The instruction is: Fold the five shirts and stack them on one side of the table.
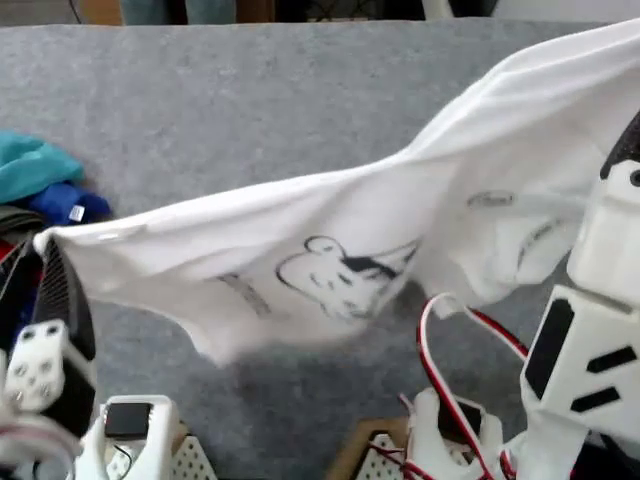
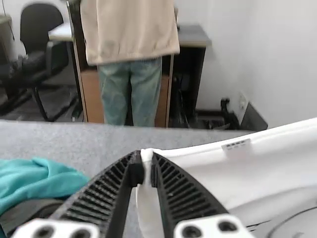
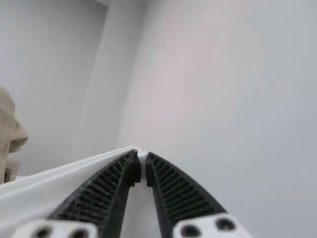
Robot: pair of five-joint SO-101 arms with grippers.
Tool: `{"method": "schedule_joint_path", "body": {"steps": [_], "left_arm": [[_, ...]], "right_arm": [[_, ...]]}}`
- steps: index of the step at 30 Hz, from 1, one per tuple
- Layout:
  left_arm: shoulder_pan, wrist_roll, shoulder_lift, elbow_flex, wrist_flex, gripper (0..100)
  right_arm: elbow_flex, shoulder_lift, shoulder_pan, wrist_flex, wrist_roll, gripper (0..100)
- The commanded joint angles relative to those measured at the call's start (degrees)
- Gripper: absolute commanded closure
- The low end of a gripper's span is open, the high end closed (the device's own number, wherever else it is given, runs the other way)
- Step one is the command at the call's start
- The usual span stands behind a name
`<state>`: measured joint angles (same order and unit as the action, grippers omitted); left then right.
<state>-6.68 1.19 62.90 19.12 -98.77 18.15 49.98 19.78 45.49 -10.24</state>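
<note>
A white shirt (image 1: 350,225) with a black cartoon print hangs stretched above the grey table, held up at two corners. My left gripper (image 2: 144,166) is shut on its left corner, seen at the left edge of the high view (image 1: 48,250). My right gripper (image 3: 141,161) is shut on the other corner, raised high at the right. The white shirt (image 2: 247,168) spreads away from the left fingers. A teal shirt (image 1: 35,165) and a blue shirt (image 1: 65,203) lie bunched at the table's left edge; the teal shirt (image 2: 34,181) lies just beside my left gripper.
The grey table (image 1: 250,100) stretches bare behind the hanging shirt. The right arm's white body (image 1: 590,330) and red and white cables (image 1: 440,350) stand at the front right. Arm bases (image 1: 140,435) sit along the front edge. A person (image 2: 131,64) stands beyond the table's far edge.
</note>
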Motion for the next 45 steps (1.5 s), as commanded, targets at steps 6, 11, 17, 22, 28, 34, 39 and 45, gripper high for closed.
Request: {"method": "schedule_joint_path", "body": {"steps": [6, 11, 17, 22, 28, 34, 39, 45], "left_arm": [[-0.48, -0.35, -0.79, 9.19, -0.53, 97], [-0.31, -0.35, -0.70, 6.55, -1.93, 97], [-0.31, -0.44, -0.70, -12.26, 9.67, 97], [-0.31, -0.44, -0.88, -38.99, 37.36, 97], [-2.33, -0.62, -10.11, -67.65, 85.63, 97], [-4.70, -5.54, -37.10, -56.22, 99.60, 97], [-5.67, -5.27, -55.38, -36.44, 98.20, 97], [-5.05, -5.36, -62.07, -23.52, 79.30, 97]], "right_arm": [[3.21, 3.30, 0.62, 2.81, -3.60, 98.5], [1.19, 1.45, 0.53, 2.37, -5.10, 98.5], [-4.79, -8.31, -1.32, -2.90, -5.36, 98.5], [-11.65, -20.26, -7.74, -8.62, -9.67, 98.5], [-16.48, -39.25, -13.36, -22.86, -14.15, 98.5], [-4.35, -61.32, -14.95, -30.59, -14.24, 98.5], [17.71, -77.58, -17.14, -25.58, -14.24, 98.5], [47.16, -92.35, -18.99, -6.24, -14.24, 98.5]]}}
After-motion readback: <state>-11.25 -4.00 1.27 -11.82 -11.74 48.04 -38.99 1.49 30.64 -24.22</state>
